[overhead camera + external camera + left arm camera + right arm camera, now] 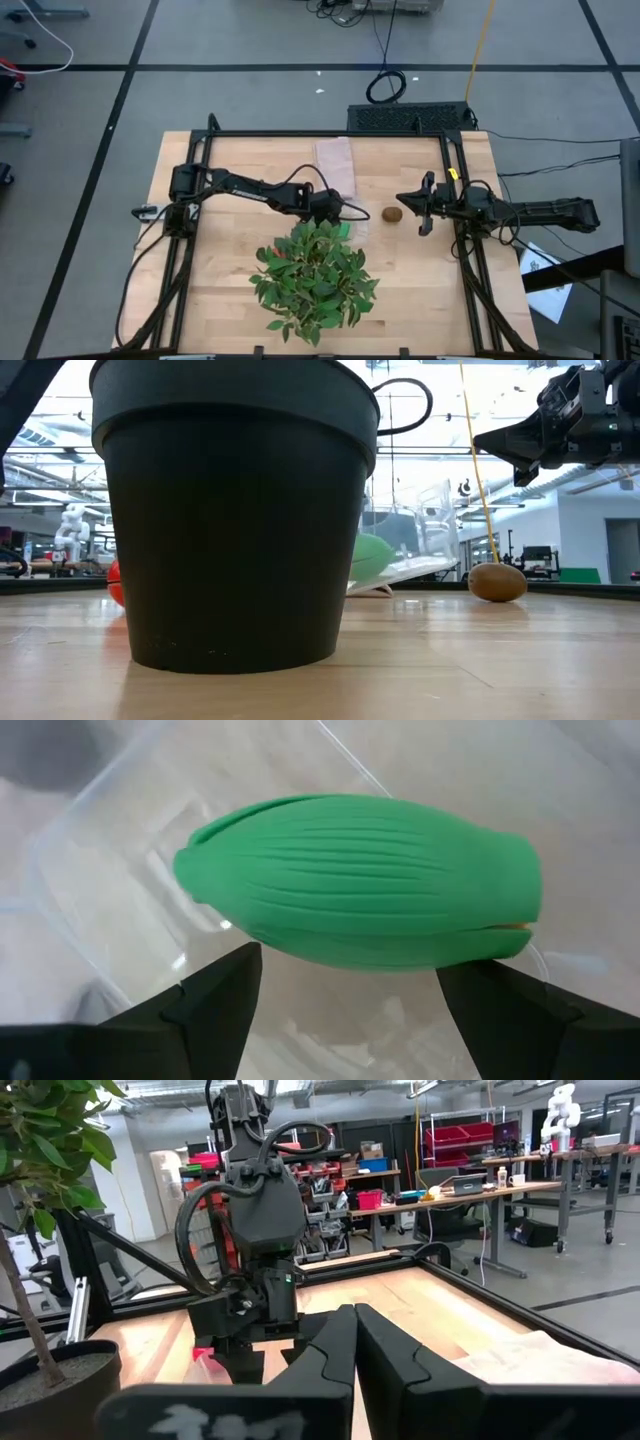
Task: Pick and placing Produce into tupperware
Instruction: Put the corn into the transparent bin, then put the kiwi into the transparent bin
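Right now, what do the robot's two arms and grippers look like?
Both arms are dark, nearly black, jointed links with black cables looping beside them. The left gripper has two dark wedge-shaped fingers on a bulky black wrist ringed by a cable loop. The right gripper has matching dark, tapered fingers, with a small yellow mark on the arm just behind it.
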Controlling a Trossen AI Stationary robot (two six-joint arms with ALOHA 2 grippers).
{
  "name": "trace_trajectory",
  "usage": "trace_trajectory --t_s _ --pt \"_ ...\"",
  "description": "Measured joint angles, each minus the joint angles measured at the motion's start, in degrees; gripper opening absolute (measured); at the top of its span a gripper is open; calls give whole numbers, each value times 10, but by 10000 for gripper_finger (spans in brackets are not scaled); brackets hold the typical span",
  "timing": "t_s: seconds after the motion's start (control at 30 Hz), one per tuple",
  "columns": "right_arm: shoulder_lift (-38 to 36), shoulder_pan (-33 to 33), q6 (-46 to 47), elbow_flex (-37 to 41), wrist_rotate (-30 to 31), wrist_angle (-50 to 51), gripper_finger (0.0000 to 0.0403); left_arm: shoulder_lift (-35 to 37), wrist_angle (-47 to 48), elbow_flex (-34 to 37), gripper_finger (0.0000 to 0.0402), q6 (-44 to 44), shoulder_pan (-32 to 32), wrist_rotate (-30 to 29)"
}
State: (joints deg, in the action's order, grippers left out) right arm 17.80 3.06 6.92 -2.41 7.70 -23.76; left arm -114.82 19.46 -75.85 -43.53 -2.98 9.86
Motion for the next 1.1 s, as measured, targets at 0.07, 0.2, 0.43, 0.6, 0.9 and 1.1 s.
trace_trajectory --t_s 0.07,0.2,0.43,0.6,0.9,1.1 --pt "0 0 -1 0 0 0 0 -2 -1 -9 308 2 0 10" --pt "0 0 -1 0 0 0 0 -2 -6 -29 308 33 0 19" --pt "0 0 -1 0 0 0 0 -2 -18 -33 308 36 0 28" --pt "0 0 -1 0 0 0 0 -1 -49 -33 308 35 3 34" --pt "0 0 -1 0 0 1 0 16 -24 -34 308 20 11 -30" --pt "2 0 -1 0 0 2 0 73 6 -34 308 31 6 -64"
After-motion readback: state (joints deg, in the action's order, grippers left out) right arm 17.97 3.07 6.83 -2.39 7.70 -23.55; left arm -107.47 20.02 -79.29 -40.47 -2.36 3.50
